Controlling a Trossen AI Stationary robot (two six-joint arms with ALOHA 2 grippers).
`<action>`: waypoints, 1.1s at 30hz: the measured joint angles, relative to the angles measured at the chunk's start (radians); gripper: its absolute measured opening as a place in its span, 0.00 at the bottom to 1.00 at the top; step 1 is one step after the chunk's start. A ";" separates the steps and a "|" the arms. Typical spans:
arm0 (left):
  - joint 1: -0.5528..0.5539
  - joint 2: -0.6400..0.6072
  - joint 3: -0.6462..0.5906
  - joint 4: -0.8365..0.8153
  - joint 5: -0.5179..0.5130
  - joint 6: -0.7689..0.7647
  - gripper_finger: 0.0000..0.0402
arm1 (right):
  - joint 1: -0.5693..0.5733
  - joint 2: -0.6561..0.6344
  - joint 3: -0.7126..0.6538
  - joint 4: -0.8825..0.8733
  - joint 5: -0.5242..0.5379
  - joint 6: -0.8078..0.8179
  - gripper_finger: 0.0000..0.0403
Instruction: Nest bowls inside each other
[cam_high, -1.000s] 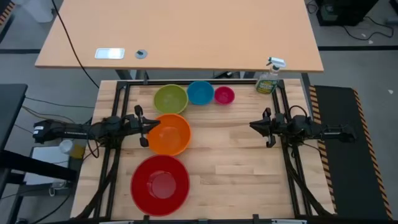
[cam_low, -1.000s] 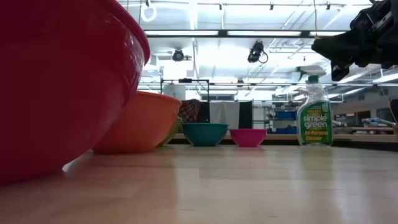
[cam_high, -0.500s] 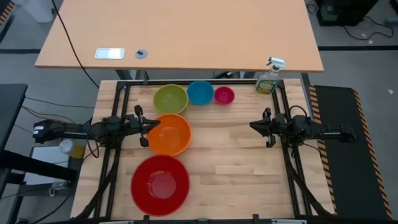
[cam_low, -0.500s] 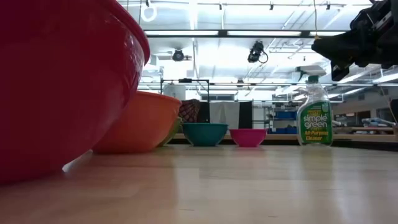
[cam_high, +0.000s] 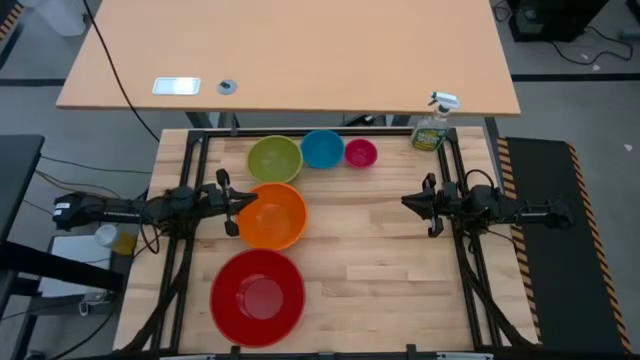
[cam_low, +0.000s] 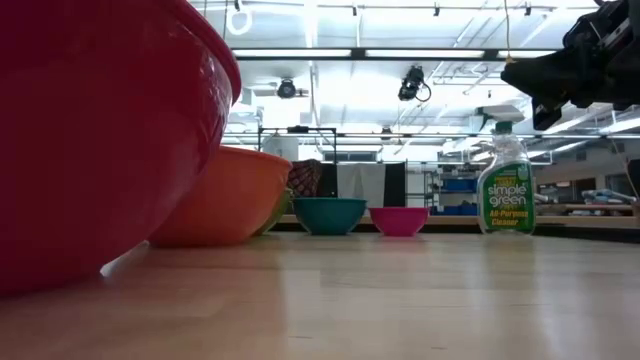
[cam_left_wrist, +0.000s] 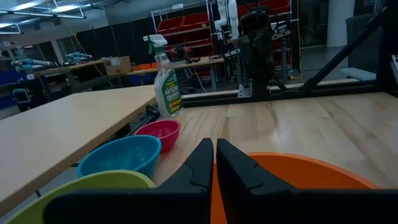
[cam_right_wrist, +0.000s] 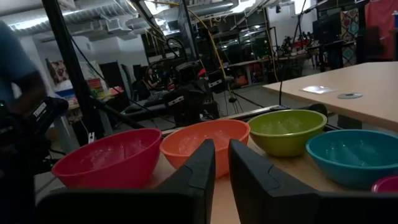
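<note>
- Nothing differs from the earlier frames: both arms and all five bowls sit exactly where they were a second ago.
- The left gripper (cam_high: 236, 207) hangs at the left side of the table, at the left rim of the orange bowl (cam_high: 272, 214). Its fingers (cam_left_wrist: 200, 163) are pressed almost together, with only a thin slit between them, and they pinch nothing.
- The red bowl (cam_high: 257, 297), the biggest, stands alone at the near left of the table (cam_high: 380, 260), just in front of the orange bowl.
- The orange bowl sits in the middle left, close beside the lime green bowl (cam_high: 274, 159) that lies behind it.
- Along the far edge the lime green bowl, the blue bowl (cam_high: 322, 148) and the pink bowl (cam_high: 360, 153) stand in a row from left to right, each just beside the next. None of the bowls is inside another.
- A green spray bottle (cam_high: 432, 128) stands upright at the far right corner, well apart from the pink bowl.
- The right gripper (cam_high: 408, 204) hovers at the right side of the table, pointing left toward the bowls, well apart from them. Its fingers (cam_right_wrist: 200, 168) show a narrow gap and hold nothing.
</note>
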 joint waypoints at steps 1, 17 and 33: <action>0.000 0.000 0.000 0.000 0.000 0.000 0.06 | 0.000 0.000 0.000 0.000 0.000 0.000 0.14; 0.000 0.000 0.000 0.038 0.001 -0.036 0.06 | 0.000 0.000 0.000 0.000 0.000 0.000 0.14; -0.003 -0.001 0.000 0.644 -0.025 -0.633 0.06 | -0.058 0.183 0.062 0.372 0.207 0.307 0.14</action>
